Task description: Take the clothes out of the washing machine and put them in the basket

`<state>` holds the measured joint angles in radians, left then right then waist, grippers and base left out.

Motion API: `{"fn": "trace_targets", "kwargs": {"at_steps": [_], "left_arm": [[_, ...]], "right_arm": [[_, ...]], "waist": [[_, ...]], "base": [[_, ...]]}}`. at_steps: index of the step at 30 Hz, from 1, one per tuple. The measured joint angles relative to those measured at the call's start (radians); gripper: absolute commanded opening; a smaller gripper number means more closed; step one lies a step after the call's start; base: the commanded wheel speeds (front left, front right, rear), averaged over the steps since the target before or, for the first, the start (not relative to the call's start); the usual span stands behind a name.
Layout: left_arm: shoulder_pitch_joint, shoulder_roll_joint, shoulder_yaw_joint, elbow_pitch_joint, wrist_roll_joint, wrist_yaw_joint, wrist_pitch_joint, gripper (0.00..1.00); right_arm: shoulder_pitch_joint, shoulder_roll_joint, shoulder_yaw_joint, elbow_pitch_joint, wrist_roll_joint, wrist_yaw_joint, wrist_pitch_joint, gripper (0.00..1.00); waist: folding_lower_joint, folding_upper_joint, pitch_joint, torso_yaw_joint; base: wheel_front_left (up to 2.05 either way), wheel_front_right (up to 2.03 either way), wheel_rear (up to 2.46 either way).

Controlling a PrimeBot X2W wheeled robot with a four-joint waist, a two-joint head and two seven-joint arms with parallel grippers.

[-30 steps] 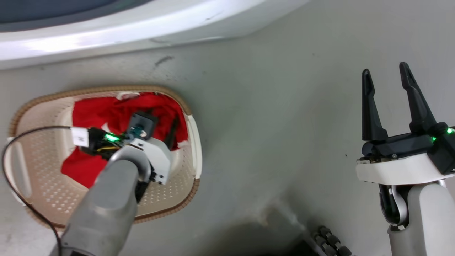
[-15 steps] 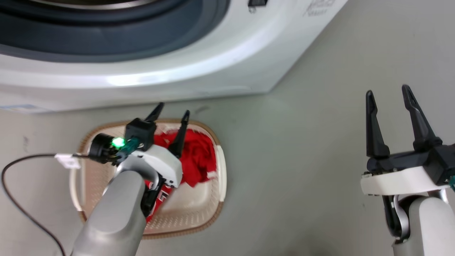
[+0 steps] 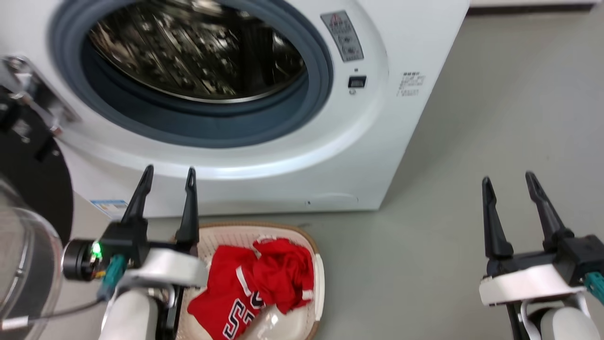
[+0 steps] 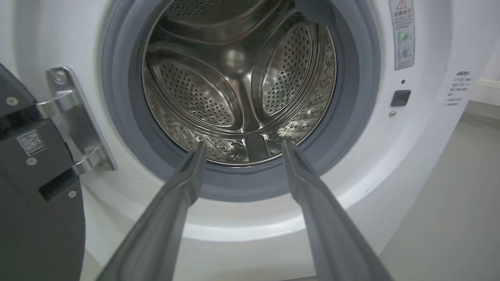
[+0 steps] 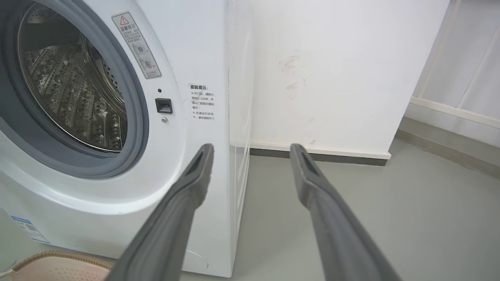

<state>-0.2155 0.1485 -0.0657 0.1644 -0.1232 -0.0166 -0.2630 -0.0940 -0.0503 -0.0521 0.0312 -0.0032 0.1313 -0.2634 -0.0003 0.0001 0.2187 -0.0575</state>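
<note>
Your left gripper [image 3: 170, 168] is spread wide and empty, pointed at the washing machine [image 3: 377, 141]; your right gripper [image 3: 507, 177] is spread too, off to the side. The red clothes [image 3: 257, 283] sit in the basket [image 3: 264, 225] just below. The drum [image 4: 234, 97] looks bare to me, so check its bottom lip before calling it done.

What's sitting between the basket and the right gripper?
Bare grey floor, nothing on it, lies between the basket and the right gripper in the head view.

Right gripper [image 5: 252, 148] gapes empty beside the large white front-loading washing machine [image 5: 195, 50]; cream brown-rimmed plastic basket [image 5: 58, 258] bottom-left.
</note>
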Motion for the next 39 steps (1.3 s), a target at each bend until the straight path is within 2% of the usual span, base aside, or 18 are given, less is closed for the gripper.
{"fn": "trace_targets", "kwargs": {"at_steps": [6,11,16,34,35,39], "left_arm": [[0.133,-0.037,0.029,-0.132,0.059,0.027,0.000,1.00],[0.226,-0.071,0.043,-0.224,0.068,0.055,0.000,1.00],[0.284,-0.086,0.052,-0.225,0.072,0.074,0.000,1.00],[0.329,-0.094,0.034,-0.145,0.092,0.069,0.000,1.00],[0.328,-0.094,0.034,-0.147,0.092,0.068,0.000,0.00],[0.339,-0.096,0.033,-0.112,0.091,0.069,0.005,0.00]], "right_arm": [[0.048,0.000,0.001,-0.007,0.016,0.000,0.000,1.00],[0.077,0.000,0.008,-0.023,0.040,0.000,0.000,1.00],[0.106,0.000,0.019,-0.040,0.050,0.000,0.000,1.00],[0.143,0.000,0.020,-0.061,0.061,0.000,0.000,1.00],[0.143,0.000,0.020,-0.061,0.062,0.000,0.000,0.00],[0.150,0.000,0.022,-0.026,0.064,0.000,0.003,0.00]], "waist": [[0.0000,0.0000,-0.073,0.015],[0.0000,0.0000,-0.114,0.016],[0.0000,0.0000,-0.145,0.016],[0.0002,0.0000,-0.197,0.008],[0.0002,0.0000,-0.197,0.007],[0.0002,0.0000,-0.197,0.007]], "base": [[0.00,0.00,0.00],[0.00,0.00,0.00],[0.00,0.00,0.00],[0.00,0.00,0.00],[0.00,0.00,0.00],[0.00,0.00,0.00]]}}
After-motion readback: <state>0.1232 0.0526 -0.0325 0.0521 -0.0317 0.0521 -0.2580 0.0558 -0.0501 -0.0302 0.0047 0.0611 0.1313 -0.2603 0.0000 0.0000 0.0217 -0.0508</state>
